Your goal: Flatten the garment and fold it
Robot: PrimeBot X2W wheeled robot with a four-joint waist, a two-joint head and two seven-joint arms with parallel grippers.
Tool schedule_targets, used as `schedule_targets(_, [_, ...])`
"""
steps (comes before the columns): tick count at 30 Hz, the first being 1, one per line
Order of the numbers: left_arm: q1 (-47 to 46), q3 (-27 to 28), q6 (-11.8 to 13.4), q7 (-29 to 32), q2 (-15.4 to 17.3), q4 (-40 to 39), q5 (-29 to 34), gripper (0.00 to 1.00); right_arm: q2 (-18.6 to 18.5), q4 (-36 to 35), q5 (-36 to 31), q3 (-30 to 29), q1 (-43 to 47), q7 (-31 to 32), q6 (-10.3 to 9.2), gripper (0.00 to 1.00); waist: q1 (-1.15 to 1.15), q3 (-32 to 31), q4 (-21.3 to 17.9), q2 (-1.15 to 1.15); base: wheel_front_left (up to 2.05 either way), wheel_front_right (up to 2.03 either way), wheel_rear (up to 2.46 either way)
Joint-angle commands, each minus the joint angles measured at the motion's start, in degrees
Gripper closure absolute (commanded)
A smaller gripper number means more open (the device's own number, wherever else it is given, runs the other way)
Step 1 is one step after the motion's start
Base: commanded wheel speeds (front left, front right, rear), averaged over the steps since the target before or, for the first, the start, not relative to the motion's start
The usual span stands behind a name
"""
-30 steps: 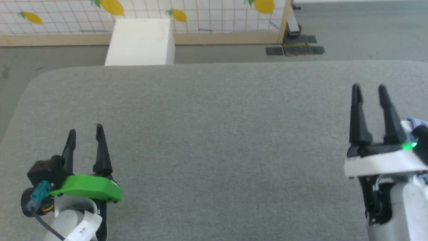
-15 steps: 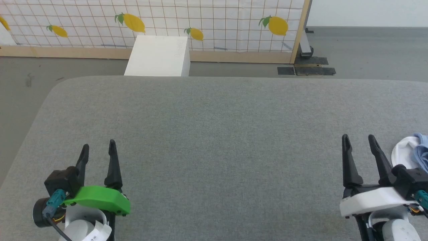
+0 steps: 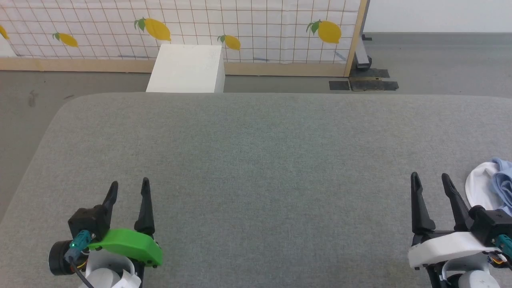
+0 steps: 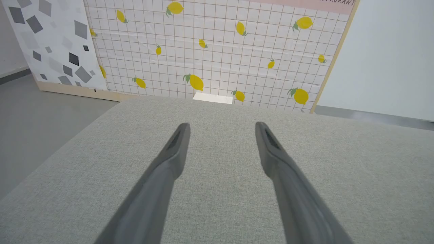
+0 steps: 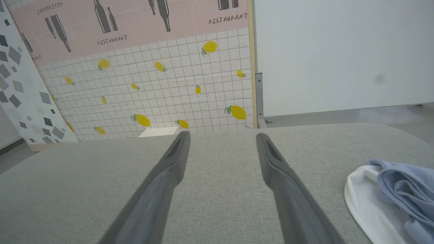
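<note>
Nearest, over the grey cloth-covered table point(image 3: 256, 160), the left gripper point(image 3: 129, 183) sits at the near left with its fingers spread and nothing between them. The right gripper point(image 3: 429, 176), at the near right, is parted and empty too. Just right of it the garment point(image 3: 490, 190) lies bunched on the table, pale blue cloth over white. Beyond the table's far edge a white box point(image 3: 186, 68) stands before a lemon-print panel point(image 3: 240, 24).

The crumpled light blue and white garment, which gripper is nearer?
Right. The right gripper sits just beside the garment; the left gripper is far across the grey fabric surface.
</note>
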Motion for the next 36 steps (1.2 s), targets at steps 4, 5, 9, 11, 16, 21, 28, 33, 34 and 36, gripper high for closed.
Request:
schedule_targets(4, [-0.1, -0.5, -1.2, 0.1, 0.3, 0.5, -0.3, 0.0, 0.1, 0.3, 0.4, -0.2, 0.2, 0.1, -0.09, 0.0, 0.0, 0.2, 0.1, 0.0, 0.0, 0.0, 0.0])
schedule_targets(5, [-0.1, -0.5, -1.2, 0.1, 0.4, 0.6, -0.4, 0.0, 0.1, 0.3, 0.5, -0.2, 0.2, 0.1, -0.09, 0.0, 0.0, 0.2, 0.1, 0.0, 0.0, 0.0, 0.0])
schedule_targets(9, [-0.4, -0.6, -1.6, 0.1, 0.5, 0.4, -0.7, 0.0, 0.1, 0.3, 0.7, -0.2, 0.0, 0.2, -0.09, 0.0, 0.0, 0.4, 0.0, 0.0, 0.0, 0.0, 0.0])
schedule_targets(11, [-0.5, -0.7, -1.7, 0.1, 0.5, 0.3, -0.9, 0.0, 0.1, 0.3, 0.8, -0.2, -0.1, 0.2, -0.09, 0.0, 0.0, 0.5, 0.0, 0.0, 0.0, 0.0, 0.0])
schedule_targets(16, [-0.8, -0.8, -1.5, 0.5, 0.6, -0.3, -1.0, 0.0, 0.1, 0.6, 1.6, -0.3, -0.3, 0.2, -0.09, 0.0, 0.0, 1.0, -0.1, 0.0, 0.0, 0.0, 0.0])
schedule_targets(21, [-0.9, -0.7, -1.5, 0.6, 0.9, -0.4, -1.4, 0.0, 0.1, 1.2, 1.7, -0.2, -0.6, 0.0, -0.09, 0.0, 0.0, 1.2, -0.2, 0.0, 0.0, 0.0, 0.0])
schedule_targets(28, [-1.1, -0.7, -1.6, 0.5, 1.1, -0.2, -1.8, 0.0, 0.1, 1.4, 1.6, 0.1, -0.7, -0.1, -0.09, 0.0, 0.0, 1.4, -0.2, 0.0, 0.0, 0.0, 0.0])
schedule_targets(33, [-1.3, -0.7, -1.6, 0.4, 1.0, -0.1, -2.0, 0.0, 0.1, 1.4, 1.6, 0.4, -0.7, 0.0, -0.09, 0.0, 0.0, 1.4, -0.2, 0.0, 0.0, 0.0, 0.0])
schedule_targets(34, [-1.3, -0.7, -1.6, 0.4, 1.0, -0.1, -2.0, 0.0, 0.1, 1.5, 1.6, 0.4, -0.8, 0.0, -0.09, 0.0, 0.0, 1.4, -0.2, 0.0, 0.0, 0.0, 0.0])
schedule_targets(36, [-1.4, -0.8, -1.6, 0.4, 1.1, 0.0, -2.0, 0.0, 0.1, 1.6, 1.6, 0.4, -0.9, 0.0, -0.09, 0.0, 0.0, 1.4, -0.1, 0.0, 0.0, 0.0, 0.0])
